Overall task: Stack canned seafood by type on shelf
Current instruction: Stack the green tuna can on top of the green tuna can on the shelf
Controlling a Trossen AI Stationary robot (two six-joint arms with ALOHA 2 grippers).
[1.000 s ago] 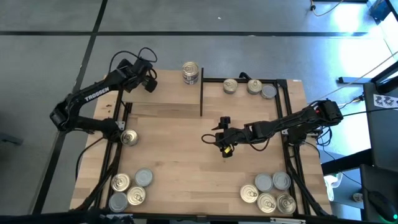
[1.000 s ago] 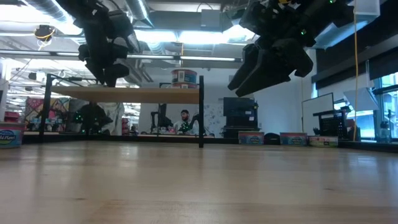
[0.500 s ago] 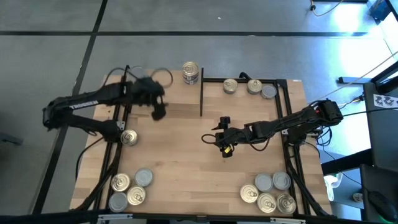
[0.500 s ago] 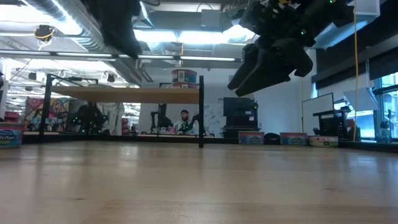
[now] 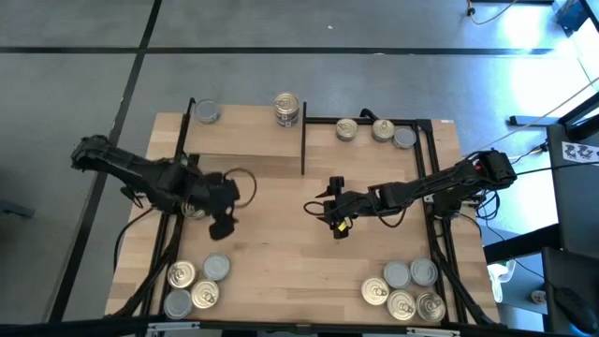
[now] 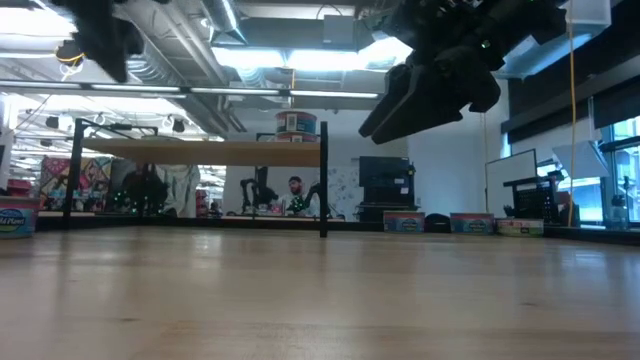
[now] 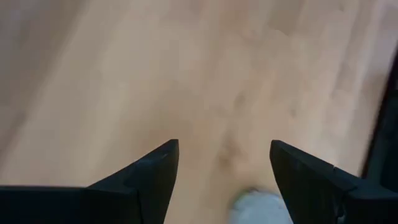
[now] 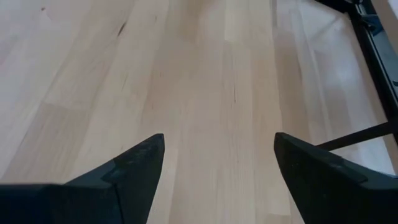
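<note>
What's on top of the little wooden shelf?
Two things sit on the shelf: one silver-topped tin at its far left corner and a stack of tins near its right end. How many tins the stack holds is unclear from above.

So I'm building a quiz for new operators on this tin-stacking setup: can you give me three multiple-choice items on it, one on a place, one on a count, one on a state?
1. Where does the left gripper hang?
A. over the table's left side, near a lone tin
B. over the shelf
C. over the near-right tins

2. How many tins lie in the row at the table's far right?
A. one
B. three
C. six

3. How do the right gripper's fingers stand?
A. shut on a tin
B. shut, empty
C. open, empty

Answers:
1 A: the high view shows it beside the lone tin by the left frame.
2 B: three tops show side by side there.
3 C: the right wrist view shows the fingers apart with bare wood between them.
</note>
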